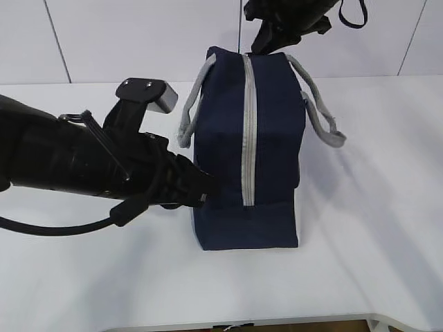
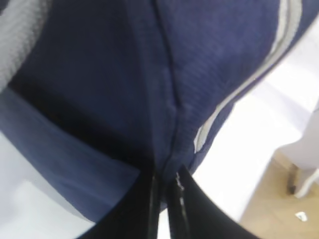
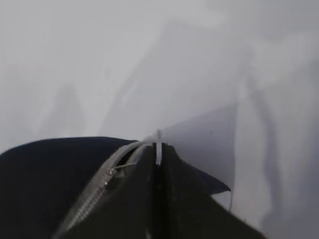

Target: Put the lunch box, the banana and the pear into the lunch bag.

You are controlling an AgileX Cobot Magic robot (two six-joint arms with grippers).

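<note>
My left gripper (image 2: 164, 199) pinches the lunch bag (image 1: 249, 145) near its front lower edge; my right gripper (image 3: 158, 164), at its far top end, is closed at the zipper (image 1: 248, 131). Bag zipped; no food visible.

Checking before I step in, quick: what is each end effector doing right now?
Left end effector: closed, pinching the navy fabric of the lunch bag at its near lower side.
Right end effector: closed at the bag's far end by the zipper; what it grips cannot be told.
</note>
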